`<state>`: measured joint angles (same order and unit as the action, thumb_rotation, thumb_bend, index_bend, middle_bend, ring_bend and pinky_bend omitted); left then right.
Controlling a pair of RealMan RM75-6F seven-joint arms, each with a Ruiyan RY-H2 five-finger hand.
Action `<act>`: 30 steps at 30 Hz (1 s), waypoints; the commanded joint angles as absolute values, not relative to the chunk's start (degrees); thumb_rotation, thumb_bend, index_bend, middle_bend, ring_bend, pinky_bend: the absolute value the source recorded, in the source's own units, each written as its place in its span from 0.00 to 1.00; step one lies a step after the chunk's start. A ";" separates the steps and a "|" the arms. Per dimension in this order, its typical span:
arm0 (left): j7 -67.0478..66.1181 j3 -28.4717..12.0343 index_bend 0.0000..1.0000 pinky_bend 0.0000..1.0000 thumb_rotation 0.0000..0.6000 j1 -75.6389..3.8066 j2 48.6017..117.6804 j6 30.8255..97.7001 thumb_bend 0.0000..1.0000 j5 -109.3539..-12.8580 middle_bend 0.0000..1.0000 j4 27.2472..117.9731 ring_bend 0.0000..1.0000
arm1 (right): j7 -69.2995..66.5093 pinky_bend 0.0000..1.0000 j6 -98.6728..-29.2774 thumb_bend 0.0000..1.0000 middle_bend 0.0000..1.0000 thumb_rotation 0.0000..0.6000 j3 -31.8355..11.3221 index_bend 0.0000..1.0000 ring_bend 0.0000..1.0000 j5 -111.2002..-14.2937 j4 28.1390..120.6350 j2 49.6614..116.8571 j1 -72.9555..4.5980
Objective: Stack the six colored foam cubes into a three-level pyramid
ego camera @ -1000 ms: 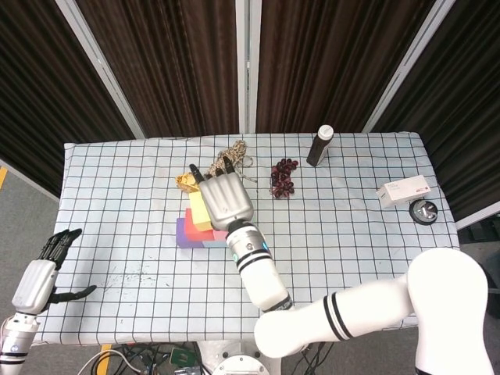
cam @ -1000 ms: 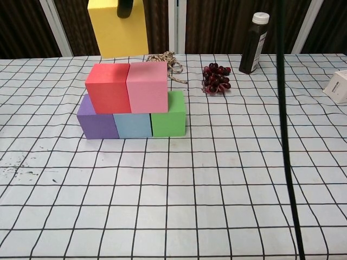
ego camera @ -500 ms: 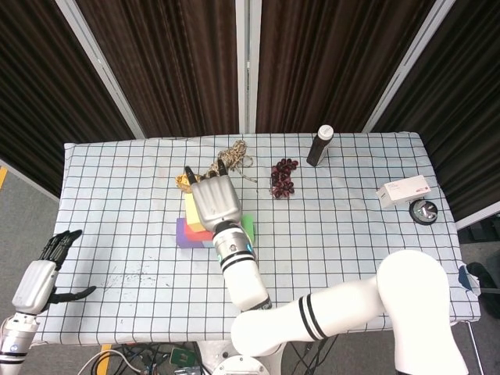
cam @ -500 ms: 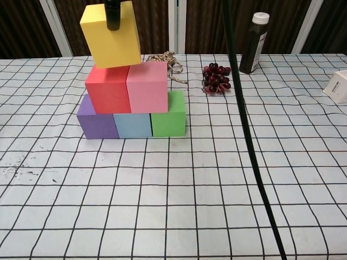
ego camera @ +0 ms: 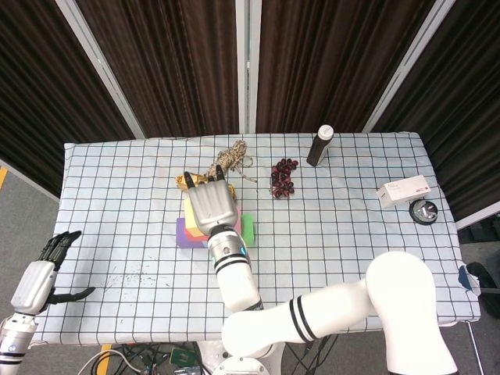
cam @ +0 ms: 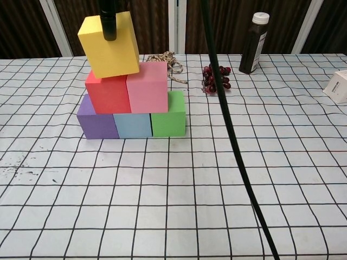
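Chest view, top cube: we see the yellow foam cube (cam: 109, 44) tilted, its lower edge over the red foam cube (cam: 107, 93) and the pink foam cube (cam: 147, 86); whether it touches them we cannot tell.
Right hand: our right hand (ego camera: 211, 205) holds the yellow cube from above, one dark finger (cam: 109, 20) down its front face; in the head view the hand covers most of the stack.
Middle level: red cube on the left, pink cube on the right, side by side and touching.
Bottom level: purple foam cube (cam: 96, 122), light blue foam cube (cam: 133, 125) and green foam cube (cam: 168, 115) in a row, touching.
Left hand: our left hand (ego camera: 37, 280) hangs off the table's near left corner, fingers spread, holding nothing.
Table: white cloth with a black grid (cam: 179, 195).
Behind the stack: coil of tan rope (cam: 168, 59), bunch of dark red grapes (cam: 214, 77), dark bottle with a white cap (cam: 253, 43).
Far right: small white box (ego camera: 403, 190) beside a round black object (ego camera: 424, 212).
Near view: black cable (cam: 233, 141) crossing the chest view.
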<state>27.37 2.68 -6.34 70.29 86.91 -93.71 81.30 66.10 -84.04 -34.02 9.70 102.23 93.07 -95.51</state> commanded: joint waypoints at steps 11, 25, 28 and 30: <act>28.39 2.79 0.03 0.00 1.00 -6.11 70.47 87.46 0.00 -93.90 0.08 80.38 0.00 | 65.68 0.00 -85.80 0.12 0.63 1.00 -34.39 0.00 0.23 7.36 100.96 95.16 -94.32; 28.82 2.69 0.03 0.00 1.00 -5.99 70.37 87.90 0.00 -93.90 0.08 80.06 0.00 | 67.06 0.00 -86.51 0.12 0.66 1.00 -36.09 0.00 0.25 7.25 99.58 96.59 -93.54; 28.71 2.69 0.03 0.00 1.00 -6.06 70.38 87.86 0.00 -93.97 0.08 80.12 0.00 | 67.34 0.00 -86.54 0.12 0.67 1.00 -36.38 0.00 0.25 7.29 99.38 96.86 -93.36; 28.71 2.69 0.03 0.00 1.00 -6.06 70.38 87.80 0.00 -93.92 0.08 80.11 0.00 | 67.58 0.00 -86.64 0.12 0.67 1.00 -36.45 0.00 0.25 7.16 99.25 97.02 -93.26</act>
<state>28.71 2.69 -6.06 70.38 87.80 -93.92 80.11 67.56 -86.63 -36.43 7.18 99.28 97.00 -93.28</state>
